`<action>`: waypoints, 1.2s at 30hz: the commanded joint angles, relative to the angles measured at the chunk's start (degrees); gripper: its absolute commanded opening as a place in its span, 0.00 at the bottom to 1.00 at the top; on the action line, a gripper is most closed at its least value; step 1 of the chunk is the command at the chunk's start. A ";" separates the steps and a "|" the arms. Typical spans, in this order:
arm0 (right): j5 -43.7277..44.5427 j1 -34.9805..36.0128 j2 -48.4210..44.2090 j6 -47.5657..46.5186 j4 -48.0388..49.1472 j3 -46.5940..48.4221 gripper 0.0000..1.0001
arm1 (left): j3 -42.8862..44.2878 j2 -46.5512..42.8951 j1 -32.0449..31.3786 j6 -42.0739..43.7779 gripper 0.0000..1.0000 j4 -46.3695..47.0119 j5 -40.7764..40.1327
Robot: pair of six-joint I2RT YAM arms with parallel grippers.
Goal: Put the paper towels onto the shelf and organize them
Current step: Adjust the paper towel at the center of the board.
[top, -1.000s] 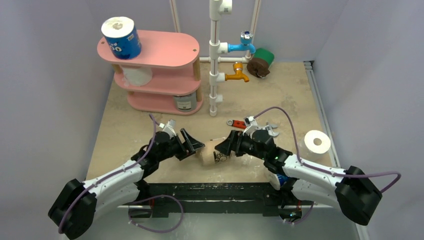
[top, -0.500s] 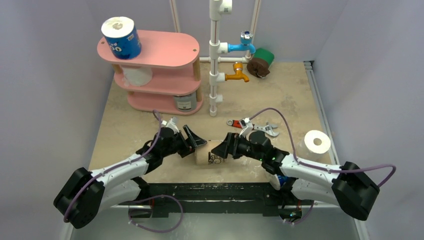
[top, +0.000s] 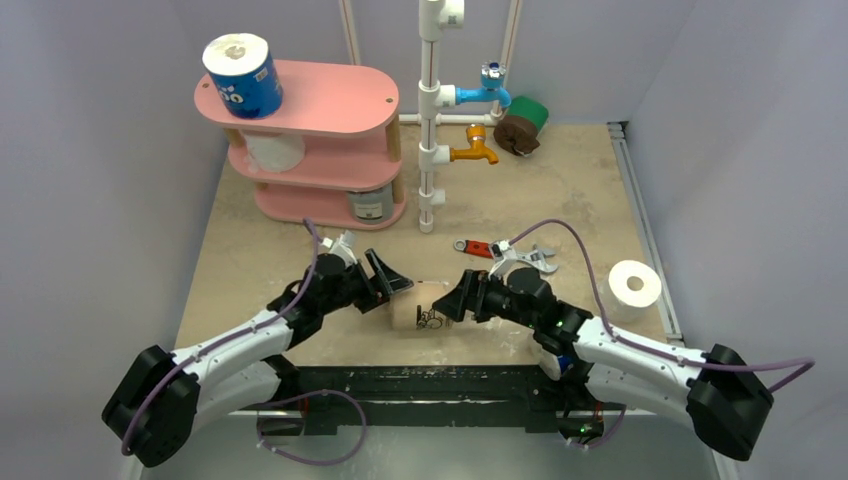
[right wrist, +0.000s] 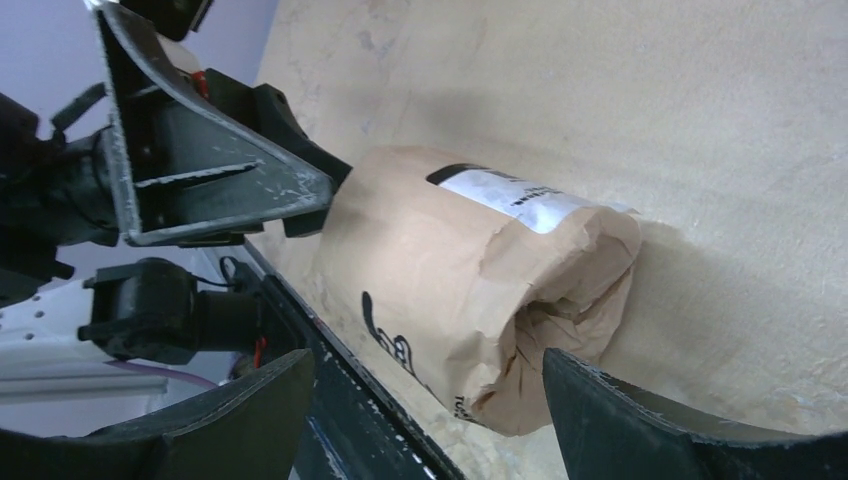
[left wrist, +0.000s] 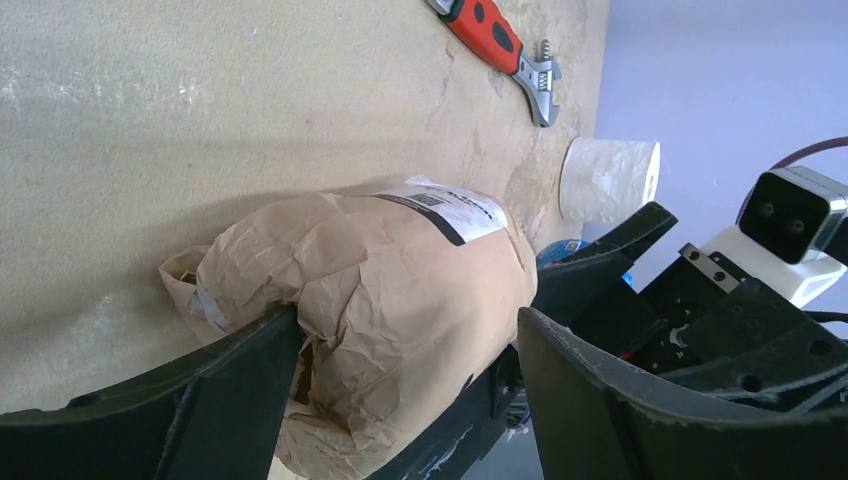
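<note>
Just left of the white pipe frame [top: 430, 120] stands the pink shelf [top: 330, 100]. A blue printed roll [top: 242, 75] is upright on the far-left end of its top board. A bare white roll [top: 273, 150] sits on the middle tier, and a grey roll [top: 370, 203] on the bottom tier at the end nearest the frame.

In front of the frame a brown-paper roll [top: 420, 305] lies on its side on the counter [top: 580, 190]. The left jaws stand wide open around its left end, with a gap between the paper and the right-hand finger. The right jaws, also open, bracket its other end without touching.

A red-handled wrench [top: 478, 247] lies in front of the frame, slightly right. Behind and right of the frame a green roll [top: 533, 113] and a dark brown roll [top: 517, 133] touch. Well right of the frame stands a loose white roll [top: 634, 284].
</note>
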 commanded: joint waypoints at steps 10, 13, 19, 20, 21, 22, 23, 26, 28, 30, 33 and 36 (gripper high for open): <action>-2.75 0.27 8.41 0.19 7.14 -0.97 0.83 | -0.17 8.52 -0.77 -0.71 0.73 12.58 7.19; -2.93 0.27 9.73 0.03 8.98 -1.02 0.81 | 0.33 10.65 -1.30 -1.08 0.70 14.96 8.17; -3.44 0.24 11.28 -0.93 10.08 -0.73 0.78 | 0.14 11.88 -1.93 -1.09 0.63 17.76 8.87; -3.56 0.27 11.71 -0.94 10.43 -0.73 0.77 | 0.03 11.89 -1.94 -1.09 0.60 18.34 9.07; -3.70 0.27 12.22 -0.92 10.74 -0.72 0.77 | -0.06 11.93 -1.99 -1.05 0.59 18.81 9.25; -3.82 0.27 12.64 -0.99 11.12 -0.80 0.77 | -0.09 11.90 -2.00 -1.01 0.57 19.17 9.38; -3.88 0.27 13.04 -0.97 11.44 -0.81 0.77 | -0.11 11.97 -2.10 -0.93 0.56 19.22 9.47; -3.93 0.27 13.83 -1.04 12.37 -0.77 0.76 | 0.37 12.26 -2.49 -0.17 0.56 19.43 10.03; -3.98 0.27 13.97 -1.32 12.48 -0.58 0.76 | 0.64 12.74 -2.97 0.20 0.53 20.11 10.57; -3.98 0.26 13.98 -1.58 12.54 -0.47 0.76 | 0.46 13.01 -3.34 0.32 0.46 21.40 10.95; -4.41 0.27 13.74 -1.70 12.54 -0.46 0.76 | 0.03 12.91 -3.48 0.44 0.34 22.93 11.50; -4.76 0.27 13.25 -1.98 12.44 -0.61 0.77 | 0.04 12.41 -3.46 0.95 0.32 23.04 12.09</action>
